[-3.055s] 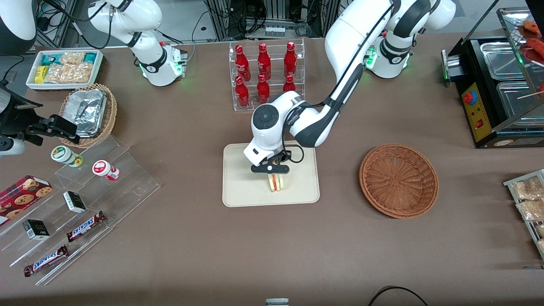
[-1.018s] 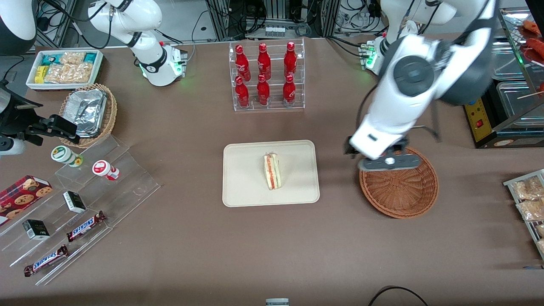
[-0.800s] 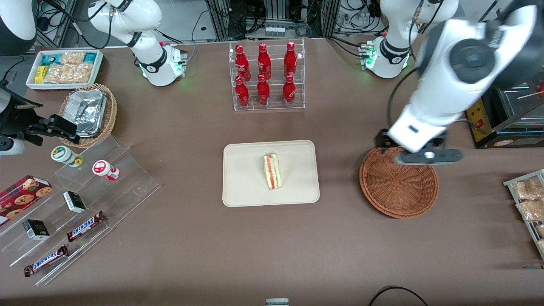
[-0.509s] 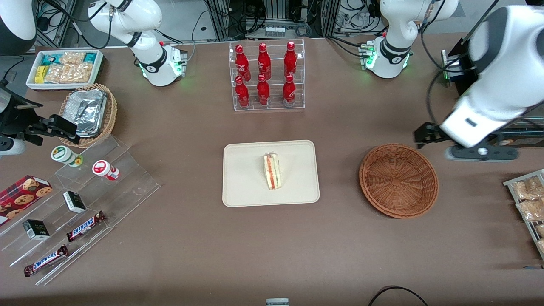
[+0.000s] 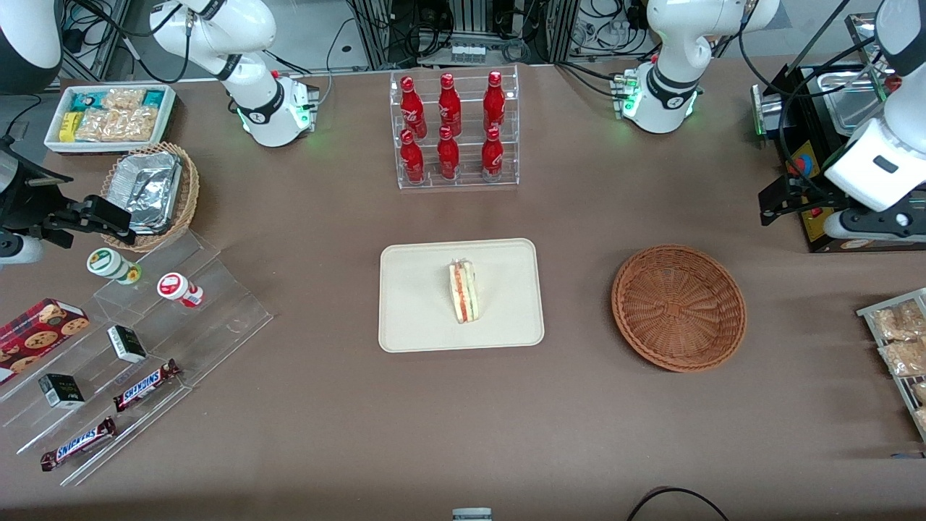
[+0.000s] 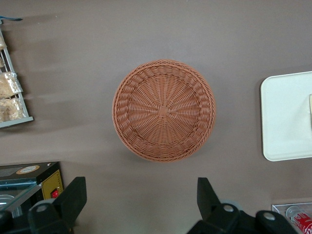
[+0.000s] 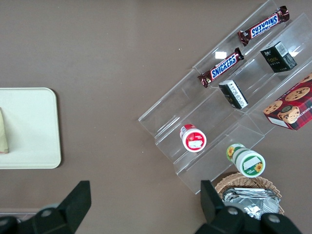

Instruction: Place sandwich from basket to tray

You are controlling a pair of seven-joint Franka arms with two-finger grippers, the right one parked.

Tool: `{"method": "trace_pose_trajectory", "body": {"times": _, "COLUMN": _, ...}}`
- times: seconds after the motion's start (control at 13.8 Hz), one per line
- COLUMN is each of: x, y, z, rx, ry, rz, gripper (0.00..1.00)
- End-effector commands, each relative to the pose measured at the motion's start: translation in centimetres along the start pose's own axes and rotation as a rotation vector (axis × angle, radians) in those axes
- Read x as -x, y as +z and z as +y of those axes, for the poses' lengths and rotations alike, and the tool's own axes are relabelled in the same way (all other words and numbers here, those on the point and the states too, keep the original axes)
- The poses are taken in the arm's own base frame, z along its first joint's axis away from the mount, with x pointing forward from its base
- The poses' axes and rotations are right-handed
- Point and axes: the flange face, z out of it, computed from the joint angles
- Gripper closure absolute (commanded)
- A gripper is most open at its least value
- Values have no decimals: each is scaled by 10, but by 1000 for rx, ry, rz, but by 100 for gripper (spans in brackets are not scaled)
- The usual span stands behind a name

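The sandwich [image 5: 463,291] lies on its side near the middle of the cream tray [image 5: 417,318], its red, orange and green filling edge showing. The round reddish-brown wicker basket [image 5: 678,307] sits on the brown table [image 5: 463,420] beside the tray, toward the working arm's end, with nothing in it. The gripper [image 5: 879,223] hangs high at that same end of the table, in front of the black food warmer [image 5: 804,184] and well apart from both basket and tray. In the wrist view its 2 fingers [image 6: 73,197] stand wide apart with nothing between them, and the basket [image 6: 164,110] lies below with a corner of the tray [image 6: 285,117] beside it. A clear rack with 6 red bottles [image 5: 452,126] stands farther from the front camera than the tray. Snickers bars [image 5: 145,383] rest on clear stepped shelves toward the parked arm's end
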Motion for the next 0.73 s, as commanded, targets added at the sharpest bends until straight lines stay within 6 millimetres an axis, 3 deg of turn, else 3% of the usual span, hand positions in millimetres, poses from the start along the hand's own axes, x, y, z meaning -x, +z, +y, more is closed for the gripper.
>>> {"method": "trace_pose_trajectory", "body": {"times": 0.0, "x": 10, "y": -4, "z": -17, "rx": 13, "ry": 24, "rz": -1, "gripper": 0}}
{"method": "trace_pose_trajectory", "body": {"times": 0.22, "x": 9, "y": -9, "z": -27, "rx": 14, "ry": 15, "rz": 3, "gripper": 0}}
{"method": "trace_pose_trajectory", "body": {"times": 0.65, "x": 5, "y": -16, "z": -28, "rx": 13, "ry": 16, "rz": 18, "gripper": 0}}
